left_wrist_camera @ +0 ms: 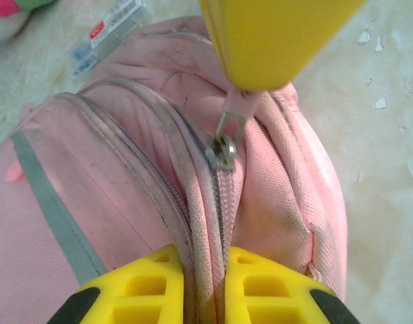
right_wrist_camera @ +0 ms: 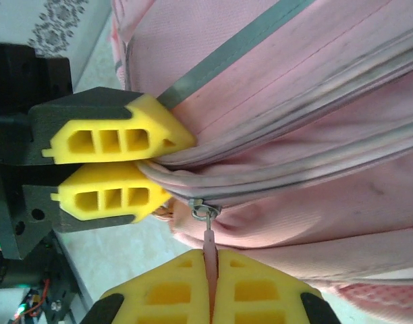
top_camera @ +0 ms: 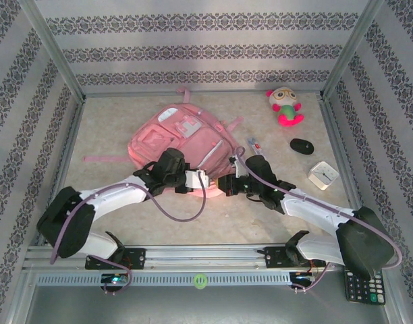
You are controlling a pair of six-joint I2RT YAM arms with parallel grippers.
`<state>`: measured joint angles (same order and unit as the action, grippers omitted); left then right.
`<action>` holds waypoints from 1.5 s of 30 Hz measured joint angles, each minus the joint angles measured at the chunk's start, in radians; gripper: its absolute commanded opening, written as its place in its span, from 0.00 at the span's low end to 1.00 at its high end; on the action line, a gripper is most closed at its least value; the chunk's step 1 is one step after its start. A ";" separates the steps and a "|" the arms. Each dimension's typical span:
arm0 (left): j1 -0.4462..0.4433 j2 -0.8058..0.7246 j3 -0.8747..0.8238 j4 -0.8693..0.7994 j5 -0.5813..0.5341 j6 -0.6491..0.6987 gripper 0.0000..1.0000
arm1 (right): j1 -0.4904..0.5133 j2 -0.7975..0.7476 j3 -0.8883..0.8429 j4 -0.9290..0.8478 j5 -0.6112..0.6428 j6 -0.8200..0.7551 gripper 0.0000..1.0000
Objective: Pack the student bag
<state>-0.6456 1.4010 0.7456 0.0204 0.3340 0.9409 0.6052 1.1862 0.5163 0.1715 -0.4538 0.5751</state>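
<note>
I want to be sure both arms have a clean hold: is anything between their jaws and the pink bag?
Nothing visible does. The left jaws are clamped on the bag along its zip seam, and the right jaws pinch the zip pull just beside them.

**Backpack** (top_camera: pixel 179 138), centre: pink, with paler pink pockets, a grey stripe and greyed zip seams.
**Left gripper** (left_wrist_camera: pixel 205 260) and **right gripper** (right_wrist_camera: pixel 210 258): yellow fingers on black bodies.
**Left arm** (top_camera: pixel 119 196) and **right arm** (top_camera: pixel 314 206): white and black, with mauve cables (top_camera: pixel 183 217).
**Toy** (top_camera: pixel 285 106), upper right: white, green and hot pink.
**Mouse** (top_camera: pixel 301 146): black.
**Clock** (top_camera: pixel 323 174): white.
**Calculator** (top_camera: pixel 364 287), lower right: black, one green key.
**Table** (top_camera: pixel 105 128): mottled beige.
**Walls** (top_camera: pixel 193 50): white with grey ornamental bands.
</note>
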 measured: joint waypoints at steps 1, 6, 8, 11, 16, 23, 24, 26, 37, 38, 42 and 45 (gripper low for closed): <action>0.008 -0.023 -0.007 -0.014 0.010 0.003 0.11 | -0.008 -0.006 -0.002 0.003 -0.011 0.000 0.00; 0.061 -0.180 -0.054 -0.132 0.054 0.048 0.13 | -0.020 -0.025 -0.007 0.016 -0.068 -0.004 0.00; 0.082 -0.232 -0.066 -0.182 0.066 0.063 0.14 | -0.017 -0.025 -0.007 0.020 -0.082 -0.006 0.00; 0.118 -0.304 -0.080 -0.262 0.085 0.086 0.17 | 0.020 -0.024 -0.007 0.032 -0.090 -0.007 0.00; 0.228 -0.418 -0.084 -0.407 0.126 0.101 0.35 | 0.103 0.006 0.013 0.073 -0.074 -0.007 0.00; 0.265 -0.479 -0.087 -0.483 0.098 -0.045 0.73 | 0.201 0.105 0.064 0.071 -0.040 -0.006 0.00; 0.241 -0.476 -0.085 -0.478 0.085 -0.087 0.74 | 0.204 0.116 0.069 0.071 -0.040 -0.005 0.00; 0.172 -0.457 -0.071 -0.463 0.068 -0.152 0.76 | 0.205 0.132 0.080 0.071 -0.040 -0.005 0.00; 0.030 -0.259 -0.054 -0.280 0.001 -0.273 0.57 | 0.211 0.164 0.100 0.072 -0.040 -0.002 0.00; 0.029 -0.238 -0.054 -0.274 0.001 -0.270 0.48 | 0.211 0.165 0.100 0.072 -0.039 -0.002 0.00; 0.017 -0.209 -0.054 -0.274 0.003 -0.234 0.12 | 0.193 0.165 0.099 0.063 -0.020 0.002 0.00; 0.029 -0.240 -0.058 -0.279 0.010 -0.200 0.10 | 0.146 0.156 0.087 0.069 -0.034 0.001 0.00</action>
<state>-0.6170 1.1606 0.6876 -0.2584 0.3435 0.7410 0.7517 1.3422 0.6029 0.2405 -0.4881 0.5762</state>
